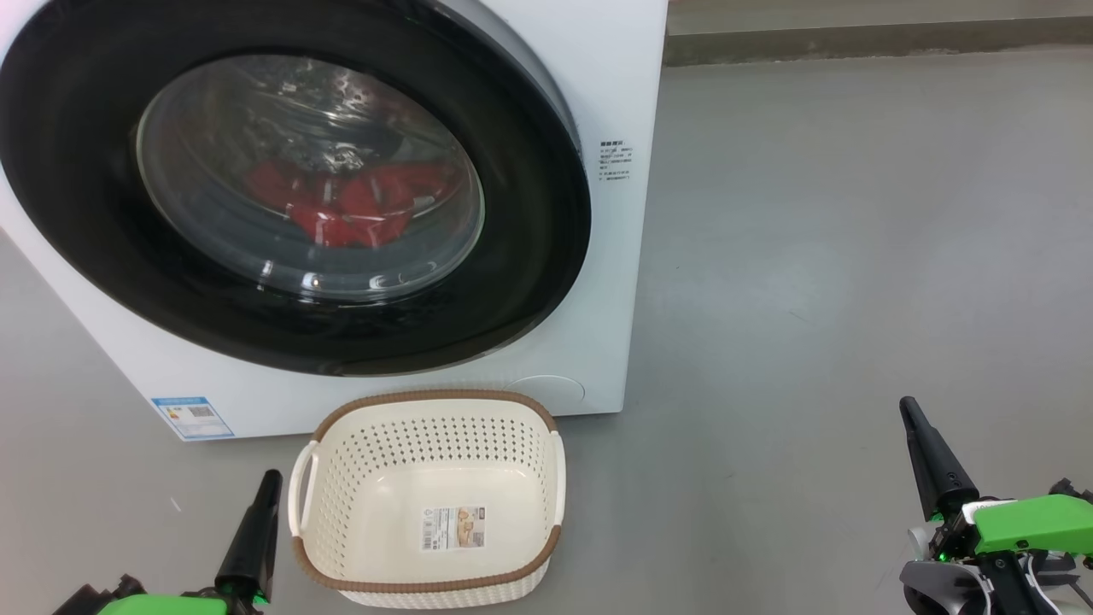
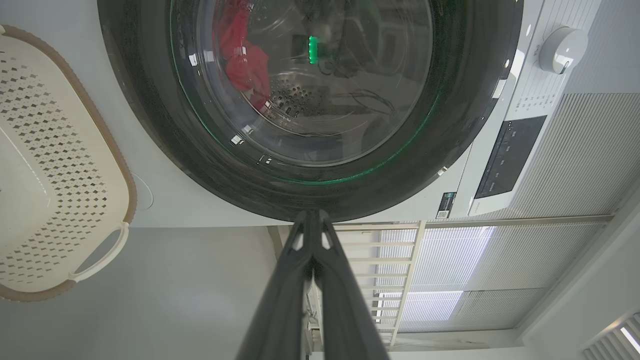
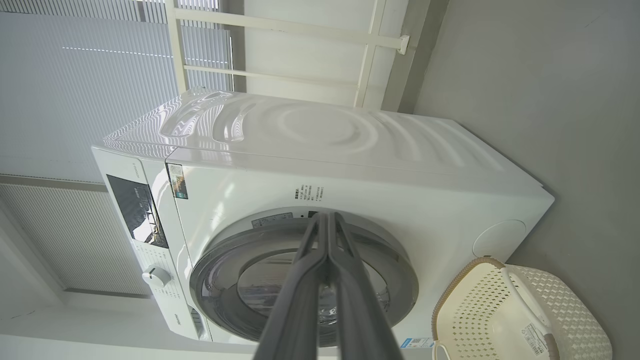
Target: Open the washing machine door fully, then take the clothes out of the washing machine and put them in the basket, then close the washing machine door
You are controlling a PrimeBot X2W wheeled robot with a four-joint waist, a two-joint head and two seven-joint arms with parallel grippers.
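Observation:
The white washing machine (image 1: pixel 610 256) fills the upper left of the head view. Its round black door (image 1: pixel 529 248) lies against the front, and red clothes (image 1: pixel 341 205) show through the glass. The cream basket (image 1: pixel 435 396) stands empty on the floor just below the door, a paper label on its bottom. My left gripper (image 1: pixel 271 477) is shut and empty, left of the basket. My right gripper (image 1: pixel 907 403) is shut and empty, far to the right. In the left wrist view the gripper (image 2: pixel 311 215) points at the door (image 2: pixel 150 125). The right gripper (image 3: pixel 327 216) points at the machine (image 3: pixel 350 150).
Grey floor (image 1: pixel 854 299) stretches open to the right of the machine. A low ledge (image 1: pixel 854 38) runs along the far side. The machine's control panel with a white knob (image 2: pixel 562 47) sits above the door. A white rack (image 2: pixel 400 260) and window blinds stand behind.

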